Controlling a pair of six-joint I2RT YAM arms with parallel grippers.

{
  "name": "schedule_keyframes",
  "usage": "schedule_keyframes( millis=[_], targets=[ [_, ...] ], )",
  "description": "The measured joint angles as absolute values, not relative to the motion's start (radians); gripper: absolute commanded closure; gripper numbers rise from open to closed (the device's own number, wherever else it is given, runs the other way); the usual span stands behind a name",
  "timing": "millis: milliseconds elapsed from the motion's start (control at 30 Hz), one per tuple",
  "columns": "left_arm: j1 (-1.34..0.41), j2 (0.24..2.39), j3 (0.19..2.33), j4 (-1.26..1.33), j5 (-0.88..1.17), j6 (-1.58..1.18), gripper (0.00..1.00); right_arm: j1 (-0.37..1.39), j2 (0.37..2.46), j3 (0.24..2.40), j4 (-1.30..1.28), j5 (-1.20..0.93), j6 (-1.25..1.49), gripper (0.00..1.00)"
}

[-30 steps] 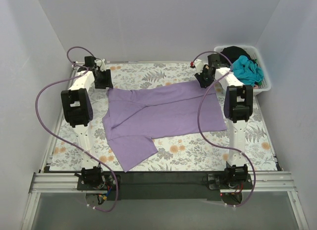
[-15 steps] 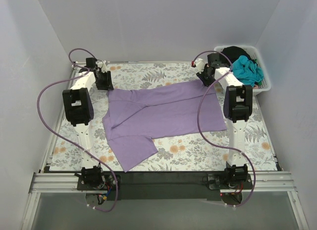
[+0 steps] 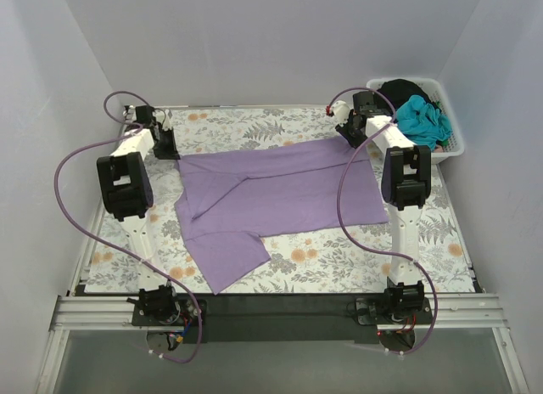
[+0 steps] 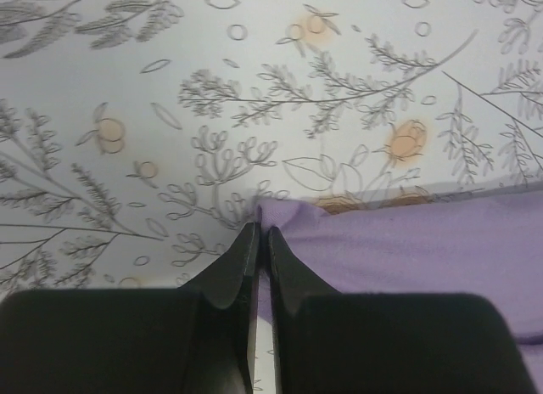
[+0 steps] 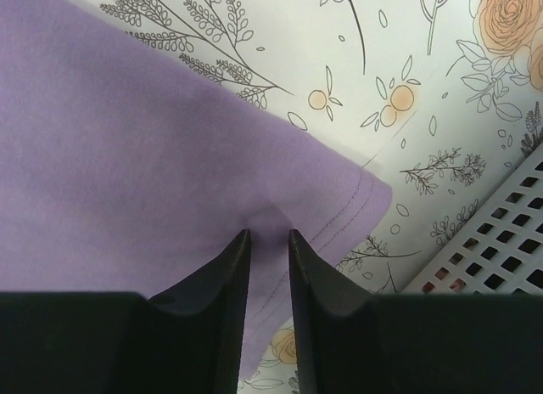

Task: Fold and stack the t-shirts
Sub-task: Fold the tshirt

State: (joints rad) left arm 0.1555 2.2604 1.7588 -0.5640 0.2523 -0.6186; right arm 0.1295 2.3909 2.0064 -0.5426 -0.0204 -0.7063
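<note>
A large lavender t-shirt (image 3: pixel 280 194) lies spread on the floral table cover, one sleeve hanging towards the near edge. My left gripper (image 3: pixel 170 149) is at the shirt's far left corner. In the left wrist view the left gripper (image 4: pixel 261 234) is shut on the corner of the lavender cloth (image 4: pixel 407 241). My right gripper (image 3: pixel 349 137) is at the shirt's far right corner. In the right wrist view the right gripper (image 5: pixel 270 234) pinches a raised fold of the cloth (image 5: pixel 127 156) near its stitched hem. A teal shirt (image 3: pixel 422 118) and a black one (image 3: pixel 403 90) lie in a basket.
A white lattice basket (image 3: pixel 455 148) stands at the back right corner, close to the right gripper; its wall shows in the right wrist view (image 5: pixel 501 241). White walls enclose the table on three sides. Purple cables loop beside both arms.
My left gripper has moved left and slightly to the front with the shirt's corner, drawing the far edge out straighter. The right gripper has hardly moved.
</note>
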Motion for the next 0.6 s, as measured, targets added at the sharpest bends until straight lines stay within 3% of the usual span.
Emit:
schedule_keyframes(
  millis=[267,300,367,400,500,600],
  targets=[
    [0.177,2.254,1.744,-0.527,0.176,-0.658,1.0,0.133,2.406,2.028,-0.542,0.006,-0.704,0.68],
    [0.175,2.253,1.741,-0.524,0.17,-0.661,0.95,0.134,2.412,2.037,-0.542,0.01,-0.703,0.68],
    [0.173,2.253,1.742,-0.521,0.163,-0.66,0.71,0.136,2.42,2.05,-0.54,0.02,-0.702,0.66],
    [0.173,2.253,1.745,-0.522,0.163,-0.654,0.53,0.138,2.421,2.054,-0.541,0.024,-0.701,0.66],
    [0.176,2.253,1.765,-0.529,0.169,-0.645,0.4,0.141,2.421,2.059,-0.54,0.023,-0.68,0.54],
    [0.182,2.253,1.835,-0.572,0.191,-0.633,0.37,0.143,2.412,2.062,-0.542,-0.012,-0.657,0.44]
  ],
)
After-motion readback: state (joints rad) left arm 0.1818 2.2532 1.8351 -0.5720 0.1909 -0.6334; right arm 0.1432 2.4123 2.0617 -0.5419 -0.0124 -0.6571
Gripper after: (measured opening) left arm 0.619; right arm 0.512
